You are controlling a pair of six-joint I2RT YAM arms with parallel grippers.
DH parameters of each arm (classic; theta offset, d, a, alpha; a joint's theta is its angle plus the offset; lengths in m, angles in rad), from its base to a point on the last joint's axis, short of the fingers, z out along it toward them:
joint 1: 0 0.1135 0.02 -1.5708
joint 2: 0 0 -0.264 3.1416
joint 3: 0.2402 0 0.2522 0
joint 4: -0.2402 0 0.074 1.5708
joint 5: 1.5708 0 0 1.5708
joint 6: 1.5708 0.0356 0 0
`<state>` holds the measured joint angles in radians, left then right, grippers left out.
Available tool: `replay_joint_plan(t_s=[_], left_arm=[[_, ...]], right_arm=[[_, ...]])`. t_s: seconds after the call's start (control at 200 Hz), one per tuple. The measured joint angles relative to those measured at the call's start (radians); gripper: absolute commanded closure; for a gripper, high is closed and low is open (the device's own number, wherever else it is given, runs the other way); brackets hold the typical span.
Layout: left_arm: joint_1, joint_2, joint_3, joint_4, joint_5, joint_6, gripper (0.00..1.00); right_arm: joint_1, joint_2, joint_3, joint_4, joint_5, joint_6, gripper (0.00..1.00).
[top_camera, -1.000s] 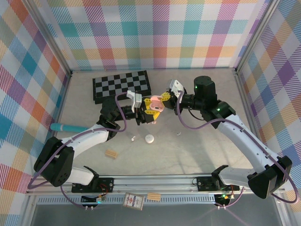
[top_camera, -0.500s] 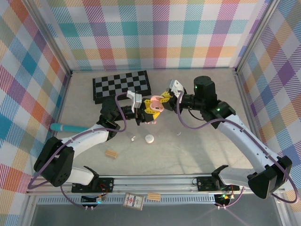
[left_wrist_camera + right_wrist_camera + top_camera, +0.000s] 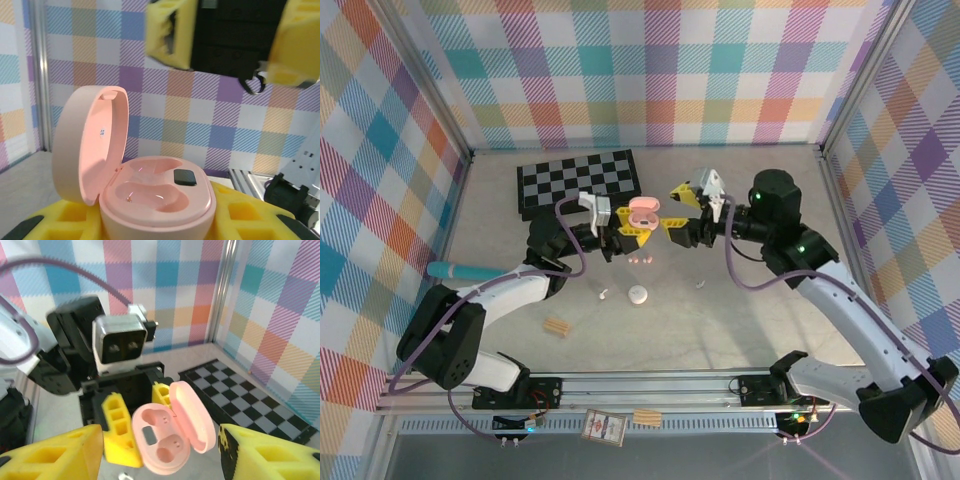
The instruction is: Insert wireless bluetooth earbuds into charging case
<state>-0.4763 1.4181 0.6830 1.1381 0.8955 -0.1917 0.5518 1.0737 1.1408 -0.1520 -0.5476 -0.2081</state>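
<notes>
While plaid walls ring the table, my left gripper grasps the charging case. Right gripper released; checkerboard at eleven o'clock.

L arm & R arm: white link shells, black joint housings, black bases. Each has a purple cable. Jaws carry yellow pads w/ square recesses. Grey-white cam box, two lenses.

An open pink charging case, lid raised at left, sits clamped between yellow fingers before a plaid wall.
</notes>
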Motion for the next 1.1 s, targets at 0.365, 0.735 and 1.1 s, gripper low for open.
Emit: replay_joint_plan(t_s=[0.365, 0.735, 1.1], left_arm=[[0.087, -0.038, -0.055, 0.029, -0.018, -0.009, 0.65], [0.111, -0.055, -0.09, 0.078, -0.018, -0.034, 0.65], [0.113, -0.062, -0.092, 0.084, -0.018, -0.048, 0.65]], right_arm=[[-0.114, 0.079, -0.179, 0.15, 0.169, 0.455, 0.38], [-0.095, 0.476, -0.183, 0.116, 0.276, 0.896, 0.46], [0.015, 0.708, -0.183, 0.228, 0.278, 1.093, 0.57]])
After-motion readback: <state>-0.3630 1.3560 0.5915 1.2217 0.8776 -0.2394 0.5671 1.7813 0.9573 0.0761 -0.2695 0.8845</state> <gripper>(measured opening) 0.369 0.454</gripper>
